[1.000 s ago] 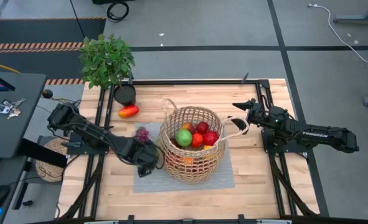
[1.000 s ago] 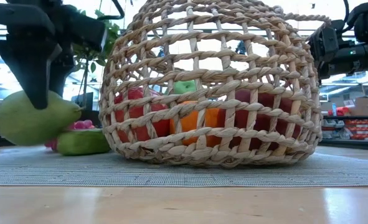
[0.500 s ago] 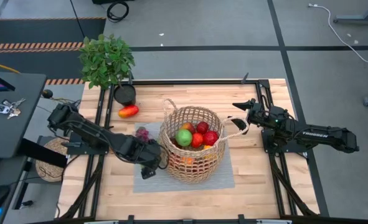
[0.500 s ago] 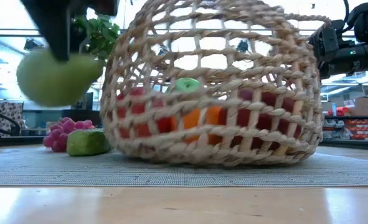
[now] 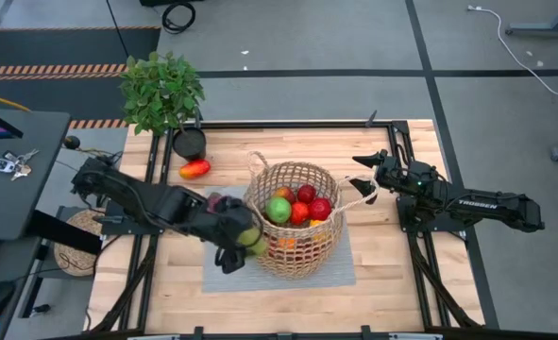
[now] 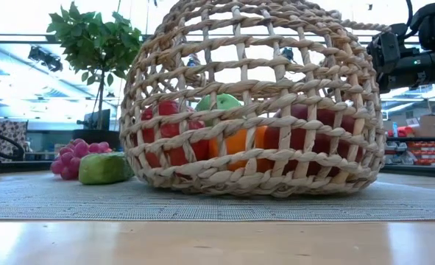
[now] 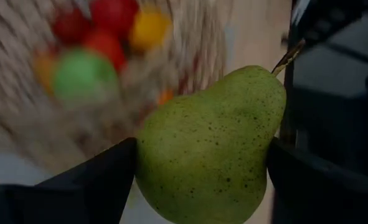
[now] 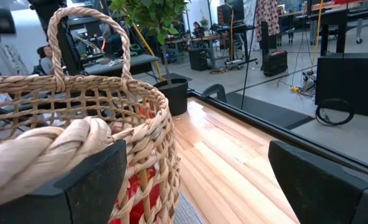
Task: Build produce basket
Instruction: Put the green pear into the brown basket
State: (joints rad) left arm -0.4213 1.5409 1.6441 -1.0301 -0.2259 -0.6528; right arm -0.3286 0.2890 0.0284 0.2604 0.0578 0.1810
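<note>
Left hand [image 5: 244, 239] is clamped on the pear [image 7: 208, 144], one finger on each flank, stem end pointing away from the wrist; in the high view it sits raised just beside the near-left rim of the wicker basket [image 5: 308, 256], probably so the pear clears the weave before going over the edge. Low view shows no pear and no hand at mat level, which fits a lifted carry. Right hand [image 5: 361, 184] has its fingers wide apart with the basket's right loop handle [image 8: 59, 149] lying between them; whether it presses on the rope cannot be told, but the pose looks like bracing the basket so it doesn't slide or tip during drops. Basket stands on the grey mat [image 5: 340, 272] mid-tabletop [image 5: 392, 293], leaning slightly in the low view. Inside: green apple [image 5: 279, 209] on top, red apples [image 5: 317, 209] beside it, an orange [image 6: 239, 140] lower down through the weave, something yellow just visible in the wrist view. Still outside: purple grapes [image 6: 71, 157] and a green piece, likely the cucumber [image 6: 104, 168], lying just beside each other on the mat left of the basket, and the red-orange pepper [image 5: 194, 169] on bare wood next to the black plant pot [image 5: 190, 143] with its leafy plant [image 5: 161, 90]. Judgement: task is past halfway, pear drop in hand; risk is the pear catching the rim or rolling off the piled fruit.
</note>
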